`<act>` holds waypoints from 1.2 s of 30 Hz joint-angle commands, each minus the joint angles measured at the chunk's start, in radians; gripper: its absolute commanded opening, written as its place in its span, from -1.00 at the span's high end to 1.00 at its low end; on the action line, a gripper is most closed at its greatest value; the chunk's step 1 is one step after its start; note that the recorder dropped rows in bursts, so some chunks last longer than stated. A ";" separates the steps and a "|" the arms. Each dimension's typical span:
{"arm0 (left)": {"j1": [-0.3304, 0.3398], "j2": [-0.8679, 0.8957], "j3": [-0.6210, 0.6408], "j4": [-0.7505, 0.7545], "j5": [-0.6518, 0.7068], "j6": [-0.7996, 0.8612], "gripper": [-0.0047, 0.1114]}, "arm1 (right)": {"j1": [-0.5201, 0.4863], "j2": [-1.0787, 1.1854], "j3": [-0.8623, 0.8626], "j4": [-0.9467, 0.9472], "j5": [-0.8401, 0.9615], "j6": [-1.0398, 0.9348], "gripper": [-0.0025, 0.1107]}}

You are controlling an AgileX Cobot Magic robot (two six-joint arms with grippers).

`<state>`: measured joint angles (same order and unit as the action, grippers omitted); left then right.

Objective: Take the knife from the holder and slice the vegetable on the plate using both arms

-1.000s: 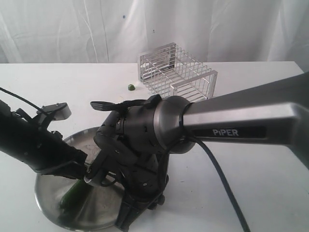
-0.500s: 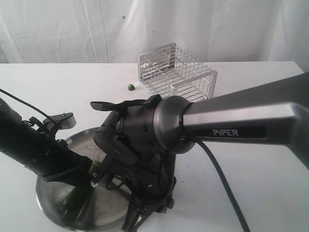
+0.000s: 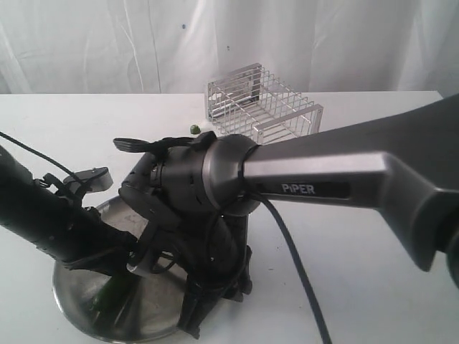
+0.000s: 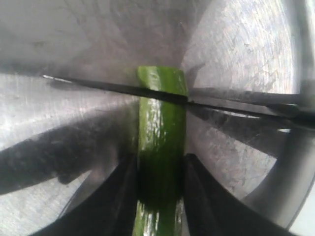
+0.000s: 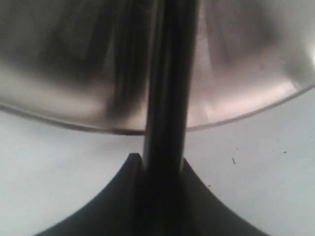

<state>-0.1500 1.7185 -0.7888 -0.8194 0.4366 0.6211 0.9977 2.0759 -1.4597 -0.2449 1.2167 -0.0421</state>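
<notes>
1. Vegetable point(image 4: 161, 147) lies on the plate point(image 4: 236, 44), a slim dark green length pinched between the two dark fingers point(image 4: 115, 196) of the left hand point(image 4: 160, 194), which is clenched on it from both sides.
2. Across the vegetable near its free end runs the knife point(image 4: 98, 87), its thin dark blade set crosswise on the green skin, with a short stub of vegetable beyond the blade. The blade's tip reaches past the vegetable over bare plate.
3. In the right wrist view the knife's black handle point(image 5: 167, 98) stands between the fingers point(image 5: 123, 196) of the right hand point(image 5: 160, 169), which grips it tightly; the handle crosses the plate's raised rim point(image 5: 236, 118), so the hand sits just outside the rim, over the white table point(image 5: 266, 187).
4. In the exterior view the plate point(image 3: 79, 301) sits at the near left of the table point(image 3: 358, 215), its near edge close to the table's front. The left arm point(image 3: 50, 229) reaches in from the left, the bulky right arm point(image 3: 308, 179) from the right, and the two crowd the plate, hiding most of it.
5. Well apart, at the back of the table, stands the wire holder point(image 3: 262, 104), with a small green piece point(image 3: 193, 130) just beside it. Open table lies between holder and plate and to the right of the plate.
</notes>
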 commanded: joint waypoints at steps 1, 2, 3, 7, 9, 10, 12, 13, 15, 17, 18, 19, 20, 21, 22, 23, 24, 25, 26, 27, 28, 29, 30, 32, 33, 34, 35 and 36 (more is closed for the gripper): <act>-0.003 0.018 0.009 0.019 -0.015 0.006 0.32 | -0.003 0.041 -0.022 0.007 0.004 -0.042 0.96; -0.003 0.018 0.009 0.019 -0.015 0.006 0.32 | -0.003 0.041 -0.016 0.010 0.004 -0.042 0.96; -0.003 0.018 0.009 0.019 -0.015 0.006 0.32 | -0.003 0.041 -0.014 0.013 0.004 -0.041 0.96; -0.003 0.018 0.009 0.019 -0.017 0.006 0.32 | -0.003 0.017 -0.012 0.026 0.004 -0.041 0.96; -0.003 0.018 0.009 0.019 -0.019 0.006 0.32 | -0.003 0.005 -0.005 0.026 0.004 -0.041 0.96; -0.003 0.018 0.009 0.019 -0.019 0.006 0.32 | -0.003 0.000 0.001 0.026 0.004 -0.041 0.96; -0.003 0.018 0.009 0.019 -0.021 0.006 0.32 | -0.003 -0.003 0.013 0.026 0.004 -0.042 0.96; -0.003 0.018 0.009 0.019 -0.021 0.006 0.32 | -0.003 -0.003 0.020 0.026 0.004 -0.042 0.96; -0.003 0.018 0.009 0.019 -0.023 0.006 0.32 | -0.003 -0.003 0.034 0.026 0.004 -0.042 0.96; -0.003 0.018 0.009 0.019 -0.025 0.006 0.32 | -0.003 -0.003 0.053 0.024 0.004 -0.042 0.96; -0.003 0.018 0.009 0.019 -0.025 0.006 0.32 | -0.003 -0.004 0.057 0.024 0.004 -0.042 0.96; -0.003 0.018 0.009 0.019 -0.025 0.006 0.32 | -0.003 -0.007 0.066 0.024 0.004 -0.042 0.96; -0.003 0.018 0.009 0.019 -0.025 0.006 0.32 | -0.003 -0.008 0.072 0.022 0.004 -0.042 0.96; -0.003 0.018 0.009 0.019 -0.025 0.006 0.32 | -0.003 -0.011 0.075 0.020 0.004 -0.042 0.96; -0.003 0.018 0.009 0.019 -0.025 0.006 0.32 | -0.003 -0.012 0.080 0.015 0.004 -0.042 0.96; -0.003 0.018 0.009 0.019 -0.025 0.006 0.32 | -0.003 -0.017 0.086 0.009 0.004 -0.041 0.96; -0.003 0.018 0.009 0.019 -0.025 0.006 0.32 | -0.003 -0.021 0.087 0.000 0.004 -0.039 0.96; -0.003 0.018 0.009 0.019 -0.025 0.006 0.32 | -0.003 -0.023 0.087 0.001 0.004 -0.039 0.96; -0.003 0.018 0.009 0.019 -0.025 0.006 0.32 | -0.003 -0.028 0.087 0.001 0.004 -0.039 0.96; -0.003 0.018 0.009 0.019 -0.025 0.006 0.32 | -0.003 -0.030 0.087 -0.002 0.004 -0.041 0.96; -0.003 0.018 0.009 0.019 -0.025 0.006 0.32 | -0.003 -0.031 0.087 -0.002 0.004 -0.044 0.96; -0.003 0.018 0.009 0.019 -0.025 0.006 0.32 | -0.003 -0.031 0.087 -0.002 0.004 -0.045 0.96; -0.003 0.018 0.009 0.019 -0.025 0.006 0.32 | -0.003 -0.031 0.088 -0.002 0.004 -0.050 0.96; -0.003 0.018 0.009 0.019 -0.025 0.006 0.32 | -0.003 -0.031 0.088 -0.002 0.004 -0.056 0.96; -0.003 0.018 0.009 0.019 -0.025 0.006 0.32 | -0.003 -0.031 0.088 -0.002 0.004 -0.058 0.96; -0.003 0.018 0.009 0.019 -0.025 0.006 0.32 | -0.003 -0.031 0.088 -0.002 0.004 -0.058 0.96; -0.003 0.018 0.009 0.019 -0.025 0.006 0.32 | -0.003 -0.031 0.088 -0.004 0.004 -0.058 0.96; -0.003 0.018 0.009 0.019 -0.025 0.006 0.32 | -0.003 -0.031 0.088 -0.006 0.004 -0.058 0.96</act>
<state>-0.1500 1.7185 -0.7888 -0.8230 0.4366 0.6229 0.9942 2.0555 -1.3817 -0.2537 1.2053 -0.0550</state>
